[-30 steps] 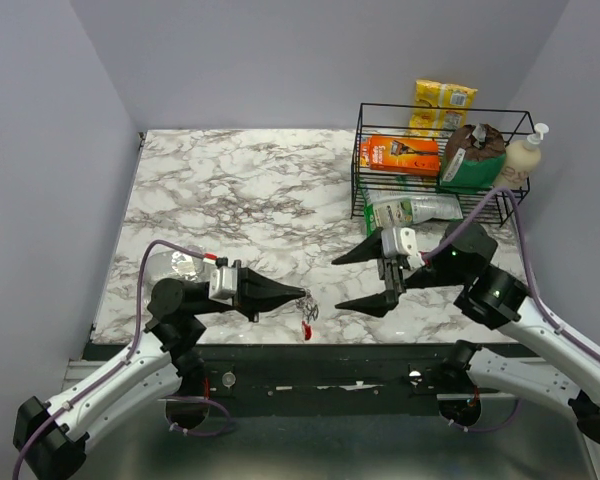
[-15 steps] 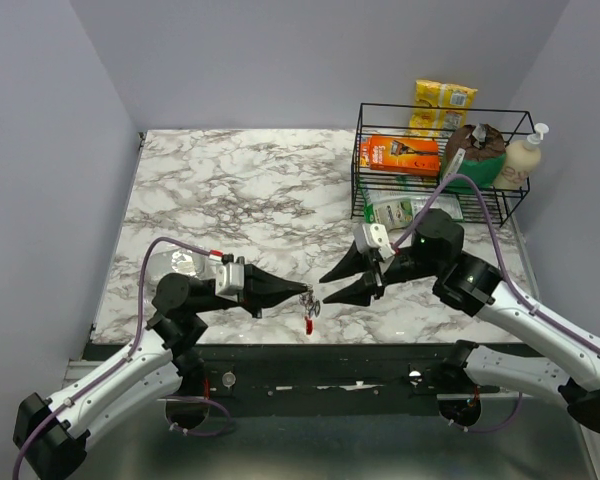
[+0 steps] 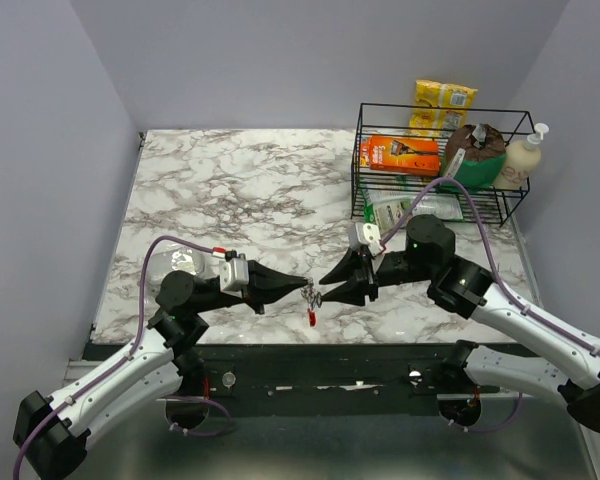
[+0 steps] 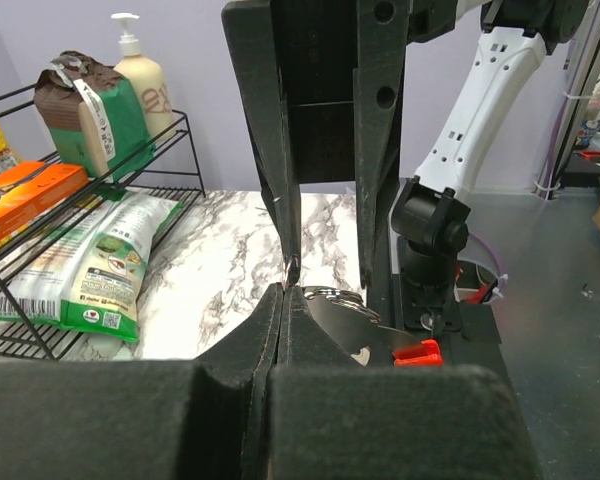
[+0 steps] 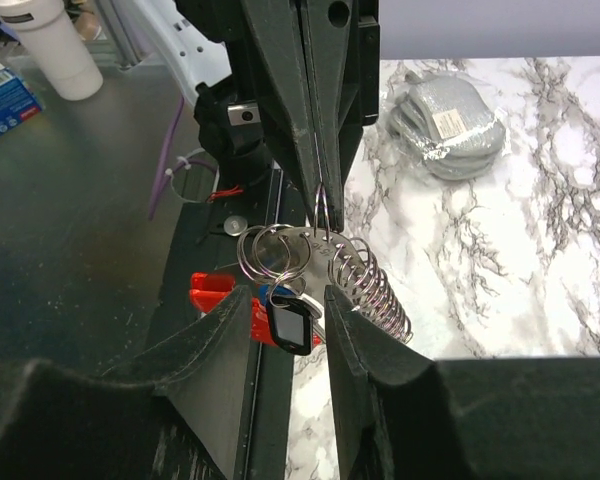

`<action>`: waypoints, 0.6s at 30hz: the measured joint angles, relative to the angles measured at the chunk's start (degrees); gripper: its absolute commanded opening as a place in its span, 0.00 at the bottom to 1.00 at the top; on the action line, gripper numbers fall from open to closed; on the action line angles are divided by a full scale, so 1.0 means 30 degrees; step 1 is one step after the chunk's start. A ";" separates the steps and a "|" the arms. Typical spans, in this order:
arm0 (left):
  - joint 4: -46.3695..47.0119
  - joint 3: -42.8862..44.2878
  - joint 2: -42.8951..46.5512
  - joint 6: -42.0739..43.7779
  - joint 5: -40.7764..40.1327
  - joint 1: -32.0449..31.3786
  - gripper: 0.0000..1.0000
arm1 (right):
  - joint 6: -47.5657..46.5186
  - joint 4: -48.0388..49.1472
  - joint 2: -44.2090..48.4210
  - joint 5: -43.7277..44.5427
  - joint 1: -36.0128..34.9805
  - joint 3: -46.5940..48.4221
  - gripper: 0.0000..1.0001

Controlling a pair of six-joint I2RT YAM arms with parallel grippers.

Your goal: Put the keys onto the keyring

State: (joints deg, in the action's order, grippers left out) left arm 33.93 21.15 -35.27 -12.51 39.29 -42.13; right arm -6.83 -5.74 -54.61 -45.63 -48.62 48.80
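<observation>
My left gripper point(image 3: 303, 287) is shut on a thin silver ring point(image 5: 322, 215) at the top of the key bunch and holds the bunch in the air over the table's near edge. The bunch is a silvery plate point(image 5: 330, 255) with several wire rings point(image 5: 375, 285), a small black-headed key point(image 5: 292, 325), a blue head point(image 5: 270, 296) and the red keyring point(image 5: 212, 298) hanging lowest point(image 3: 311, 318). My right gripper point(image 3: 320, 286) is open, its fingers point(image 5: 215, 335) on either side of the bunch, not touching it. In the left wrist view my shut left gripper point(image 4: 284, 290) shows the plate point(image 4: 345, 318) and red keyring point(image 4: 418, 351) beyond it.
A black wire basket point(image 3: 358, 160) with packets stands at the back right, a soap bottle point(image 3: 525, 155) and yellow packets point(image 3: 445, 97) beside it. A grey pouch point(image 3: 177, 264) lies near the left arm. The table's front edge point(image 3: 310, 345) runs just below the bunch.
My right gripper has swung left and narrowed, and now straddles the hanging bunch. My left gripper has shifted slightly right with the bunch still in it.
</observation>
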 measured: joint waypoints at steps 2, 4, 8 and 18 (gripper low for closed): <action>-0.0022 0.0000 0.0000 0.0066 -0.0102 0.0000 0.00 | 0.0248 0.0160 -0.0131 0.0029 0.0000 -0.0087 0.43; -0.0022 0.0000 0.0000 0.0109 -0.0160 0.0000 0.00 | 0.0452 0.0350 -0.0262 0.0029 0.0000 -0.0175 0.43; -0.0058 0.0000 0.0000 0.0168 -0.0313 0.0000 0.00 | 0.0772 0.0619 -0.0408 0.0087 0.0000 -0.0291 0.43; -0.0087 0.0000 0.0000 0.0197 -0.0699 0.0000 0.00 | 0.1362 0.1268 -0.1064 0.0211 0.0000 -0.0554 0.32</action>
State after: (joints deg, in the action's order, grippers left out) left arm 33.67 21.15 -35.27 -11.92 37.19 -42.13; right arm -2.74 -1.93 -57.80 -44.99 -48.62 47.13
